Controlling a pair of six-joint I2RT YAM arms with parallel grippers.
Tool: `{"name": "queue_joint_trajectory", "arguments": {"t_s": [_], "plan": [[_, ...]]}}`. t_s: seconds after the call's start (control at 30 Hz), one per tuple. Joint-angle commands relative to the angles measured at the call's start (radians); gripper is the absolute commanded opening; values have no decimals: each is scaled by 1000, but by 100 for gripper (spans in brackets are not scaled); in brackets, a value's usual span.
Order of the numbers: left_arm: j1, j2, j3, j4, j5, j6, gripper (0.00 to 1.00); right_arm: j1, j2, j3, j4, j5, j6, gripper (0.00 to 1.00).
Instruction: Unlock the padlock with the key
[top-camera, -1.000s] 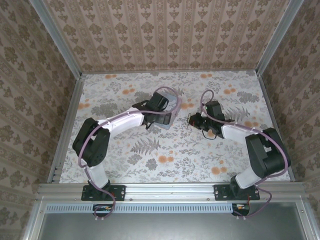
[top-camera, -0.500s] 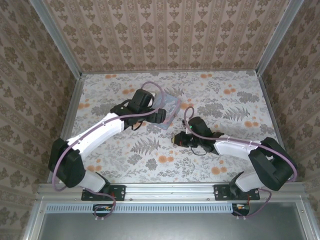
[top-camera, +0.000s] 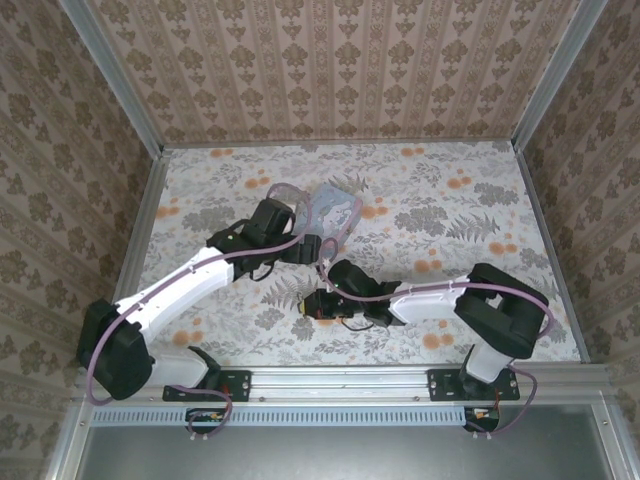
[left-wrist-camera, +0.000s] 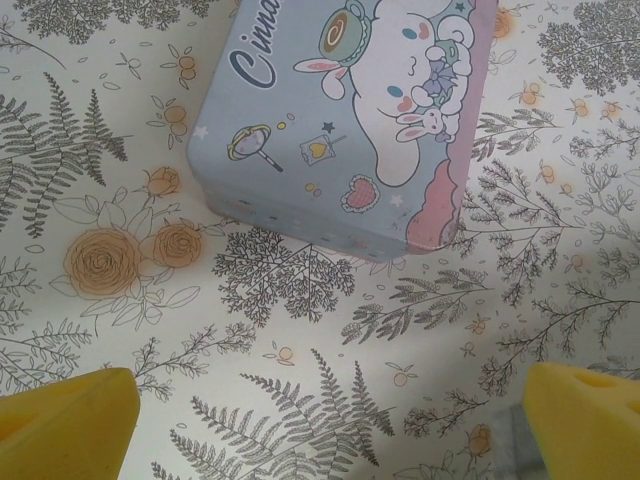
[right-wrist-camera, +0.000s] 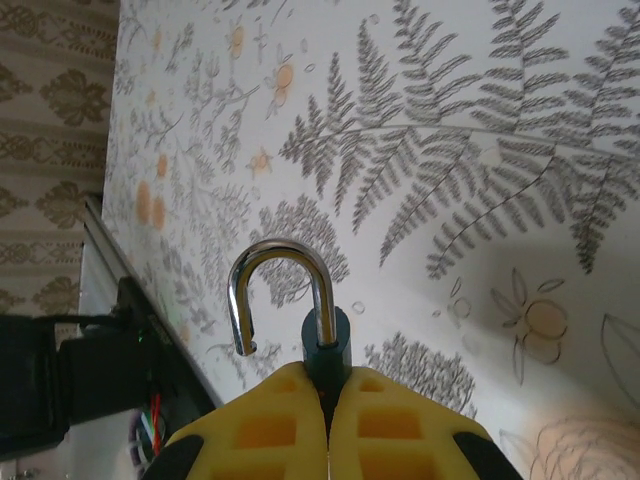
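Tightly between right gripper's (right-wrist-camera: 327, 380) yellow foam pads (right-wrist-camera: 265, 430), dark padlock (right-wrist-camera: 326, 335), chrome shackle (right-wrist-camera: 281, 252); left gripper (left-wrist-camera: 328, 425) agape.

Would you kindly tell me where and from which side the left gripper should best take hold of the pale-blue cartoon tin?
Across the two side walls facing the fingers, from above: the tin lies flat, lid up, its walls straight and parallel, its corners rounded. The open left gripper would probably need a slight turn, since the tin sits a little skewed.
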Motion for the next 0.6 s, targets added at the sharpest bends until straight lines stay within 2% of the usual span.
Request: {"name": "queue_joint_trajectory", "arguments": {"t_s": [0.0, 0.2, 0.27, 0.37, 0.57], "plan": [[-11, -28, -17, 0, -1, -25, 100, -18, 45, -26, 96, 25, 50, 0], [-18, -37, -26, -3, -7, -28, 100, -52, 71, -91, 136, 38, 60, 0], [-17, -40, -27, -5, -7, -25, 100, -62, 62, -108, 127, 48, 57, 5], [-19, -40, -26, -8, -8, -22, 100, -72, 35, -124, 94, 63, 48, 17], [-18, -56, -20, -20, -13, -16, 100, -118, -78, -145, -23, 79, 12, 55]]}}
